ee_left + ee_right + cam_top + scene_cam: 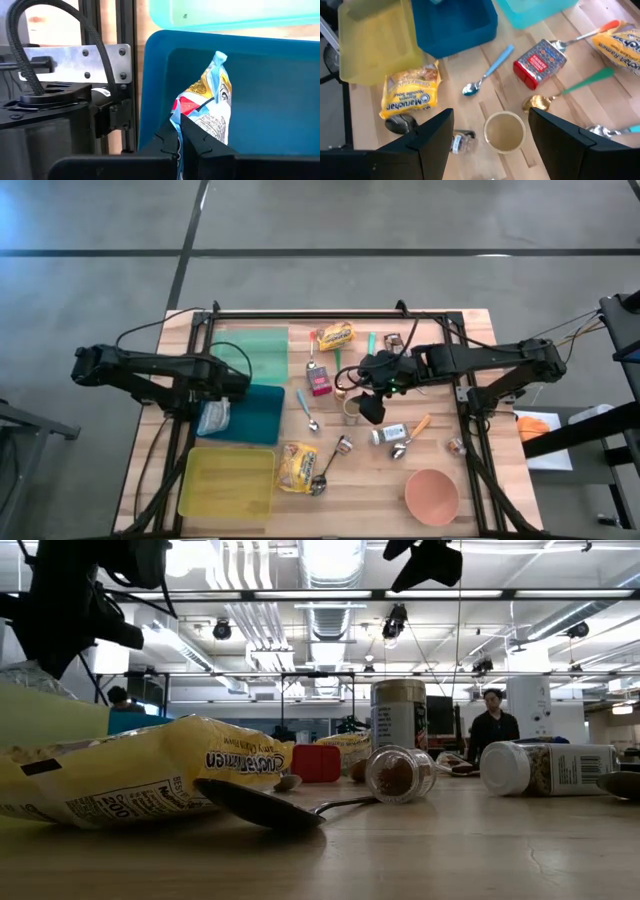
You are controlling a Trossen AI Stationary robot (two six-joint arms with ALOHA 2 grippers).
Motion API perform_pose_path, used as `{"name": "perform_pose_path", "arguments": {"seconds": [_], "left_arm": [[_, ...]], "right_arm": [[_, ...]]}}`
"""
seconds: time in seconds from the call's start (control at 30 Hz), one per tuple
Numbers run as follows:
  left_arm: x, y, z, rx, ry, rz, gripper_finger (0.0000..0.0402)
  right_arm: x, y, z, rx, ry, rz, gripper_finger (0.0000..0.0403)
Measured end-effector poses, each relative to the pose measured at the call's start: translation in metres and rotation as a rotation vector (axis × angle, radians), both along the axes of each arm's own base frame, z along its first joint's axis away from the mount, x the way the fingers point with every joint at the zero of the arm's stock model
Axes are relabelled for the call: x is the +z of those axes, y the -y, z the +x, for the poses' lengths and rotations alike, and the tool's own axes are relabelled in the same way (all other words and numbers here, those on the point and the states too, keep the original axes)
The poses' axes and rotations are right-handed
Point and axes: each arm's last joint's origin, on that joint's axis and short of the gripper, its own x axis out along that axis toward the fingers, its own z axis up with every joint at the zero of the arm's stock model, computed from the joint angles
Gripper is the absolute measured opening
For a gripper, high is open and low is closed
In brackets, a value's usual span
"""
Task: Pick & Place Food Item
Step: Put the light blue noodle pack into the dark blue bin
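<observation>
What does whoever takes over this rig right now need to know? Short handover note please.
Left end effector: shut on the snack bag, holding it over the dark blue bin at the table's left side; bag not yet released.
Right end effector: open, empty, hovering above the upright jar at mid-table.
Still on the table: two ramen packets, red tin, spice jars, several spoons.
Yellow bin, teal bin and pink bowl look empty.
Done: bag picked and carried to the blue bin.
Left: drop the bag, then probably go on to the remaining food items.
</observation>
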Motion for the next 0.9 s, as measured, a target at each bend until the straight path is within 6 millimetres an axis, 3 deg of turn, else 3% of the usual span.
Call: {"name": "perform_pose_path", "arguments": {"seconds": [0.5, 0.9], "left_arm": [[-0.002, -0.002, -0.002, -0.038, -0.072, -0.066, 0.0000], [-0.023, -0.005, 0.013, -0.132, -0.206, -0.081, 0.0000]], "right_arm": [[-0.001, -0.005, -0.002, 0.019, -0.017, -0.003, 0.0256], [-0.003, -0.008, -0.002, 0.028, -0.023, -0.003, 0.0256]]}}
